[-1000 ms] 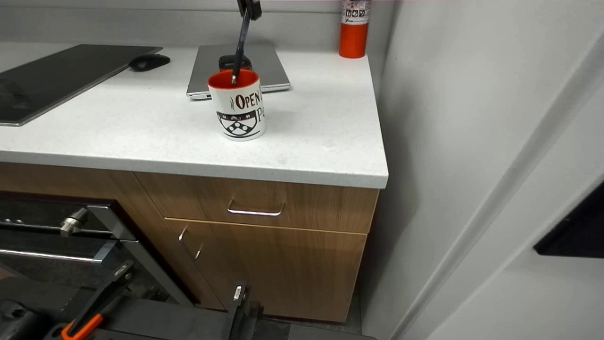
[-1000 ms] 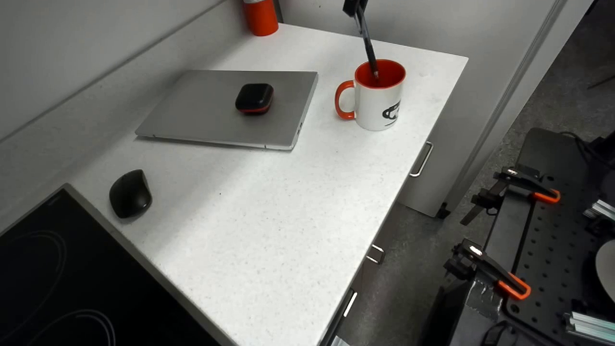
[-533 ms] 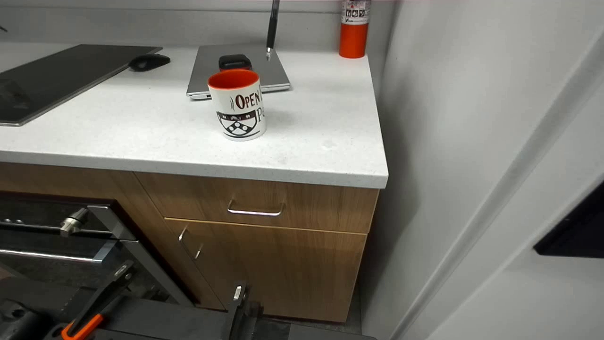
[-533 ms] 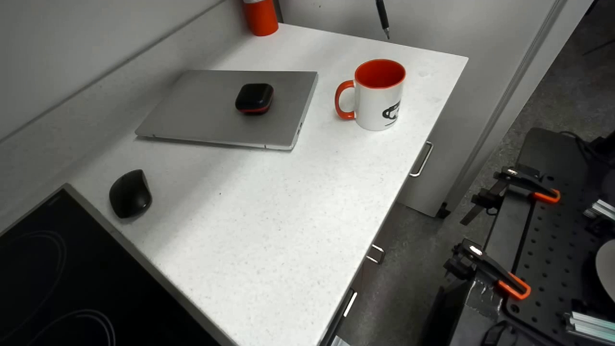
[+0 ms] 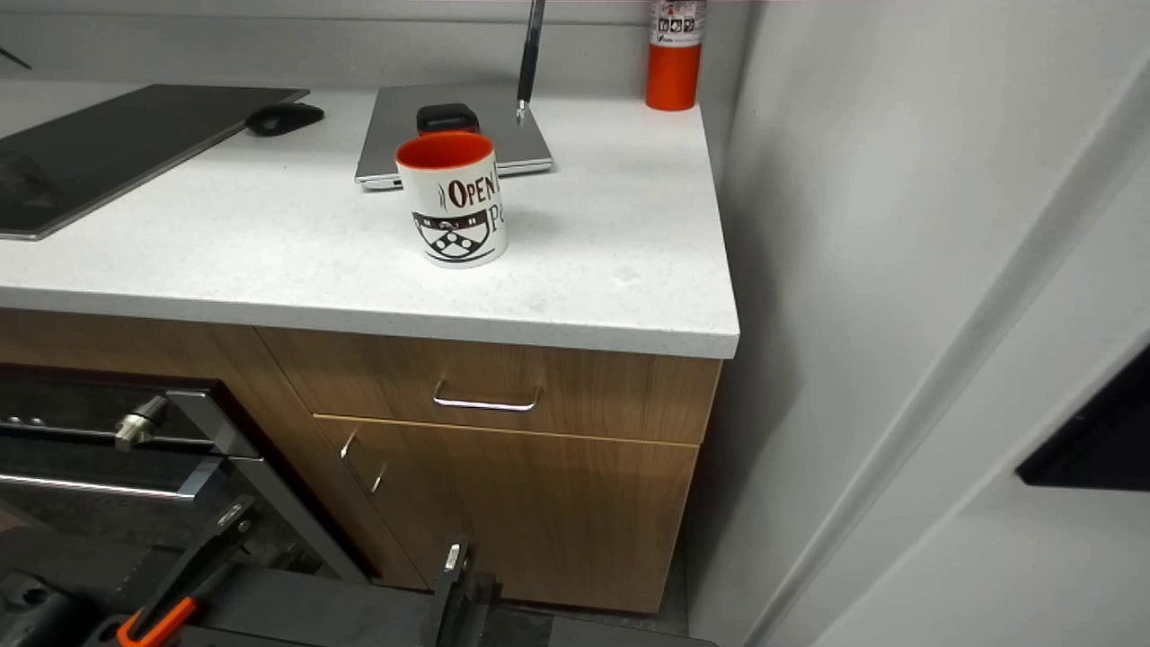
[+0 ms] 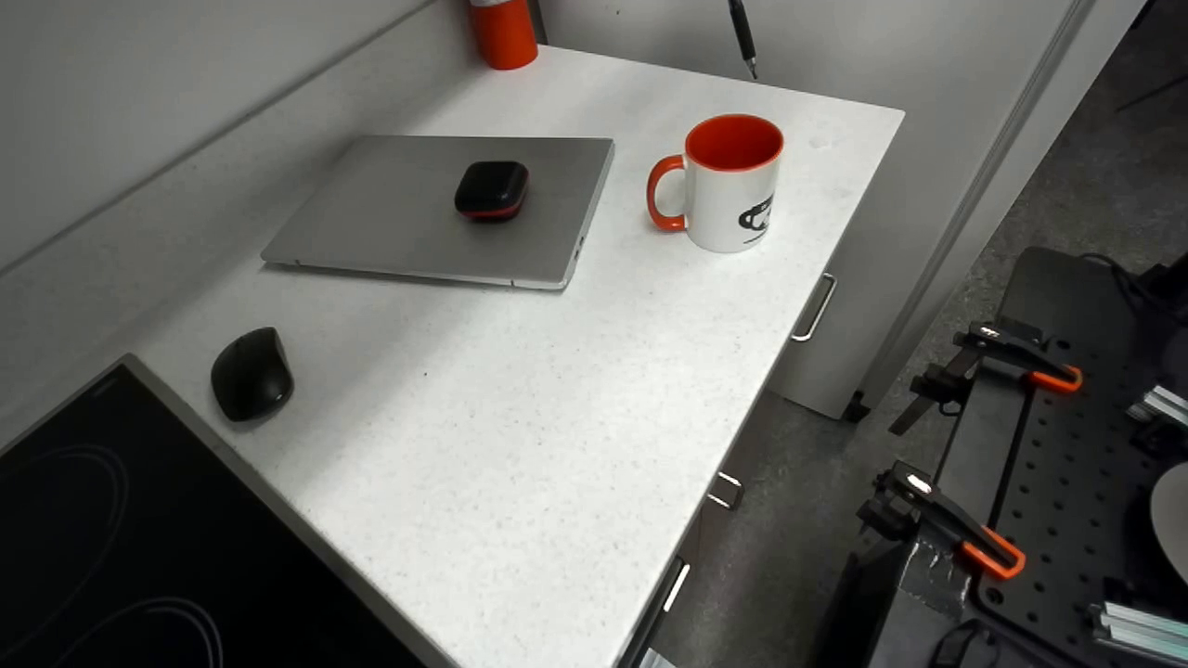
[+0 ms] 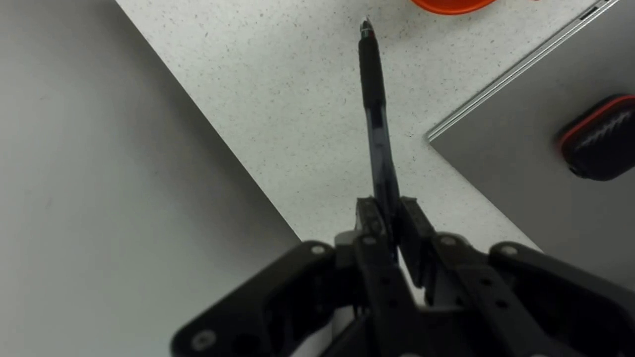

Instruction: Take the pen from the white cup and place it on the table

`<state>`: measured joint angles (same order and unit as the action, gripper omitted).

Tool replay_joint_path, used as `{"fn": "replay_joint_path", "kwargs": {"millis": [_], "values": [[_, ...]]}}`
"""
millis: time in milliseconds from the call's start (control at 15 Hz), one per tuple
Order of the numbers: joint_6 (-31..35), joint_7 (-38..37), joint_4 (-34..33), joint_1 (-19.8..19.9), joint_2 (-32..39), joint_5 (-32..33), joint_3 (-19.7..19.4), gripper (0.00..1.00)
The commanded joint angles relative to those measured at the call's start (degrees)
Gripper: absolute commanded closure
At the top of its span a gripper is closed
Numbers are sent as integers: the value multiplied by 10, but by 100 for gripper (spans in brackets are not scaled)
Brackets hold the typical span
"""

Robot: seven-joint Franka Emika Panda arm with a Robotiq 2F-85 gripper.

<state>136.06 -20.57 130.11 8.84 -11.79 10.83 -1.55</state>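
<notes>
My gripper (image 7: 388, 204) is shut on the thin dark pen (image 7: 373, 82), holding its upper end between both fingertips with the metal tip pointing away. The pen hangs in the air, slightly tilted, above the far part of the table; it also shows in both exterior views (image 5: 528, 58) (image 6: 742, 35), where the gripper itself is out of view. The white cup (image 5: 456, 220) with black lettering and red inside stands upright on the white table (image 5: 611, 261), apart from the pen. The cup (image 6: 729, 209) shows its red handle. In the wrist view only its red rim (image 7: 454, 6) shows.
A grey laptop (image 6: 390, 209) with a small black case (image 6: 492, 186) on it lies beside the cup. A black mouse (image 6: 252, 376) and dark cooktop (image 6: 139, 538) are farther along. A red canister (image 5: 674, 76) stands in the back corner. A grey wall (image 5: 898, 225) borders the table's end.
The pen has come up out of the cup and moved away from it, to the right in both exterior views. In the last half second it has sunk slightly. The cup has not moved.
</notes>
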Motion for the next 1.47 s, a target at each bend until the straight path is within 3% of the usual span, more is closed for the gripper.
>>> {"fn": "replay_joint_path", "kwargs": {"millis": [0,467,867,1267,1333,1400], "values": [[32,-31,-37,10,67,37,0,99],[38,-41,-136,-11,210,55,-33,99],[28,-15,-225,-26,318,5,-48,99],[51,17,-259,-17,372,-62,-50,99],[54,19,-261,-17,375,-70,-51,71],[54,21,-263,-17,377,-75,-53,69]]}}
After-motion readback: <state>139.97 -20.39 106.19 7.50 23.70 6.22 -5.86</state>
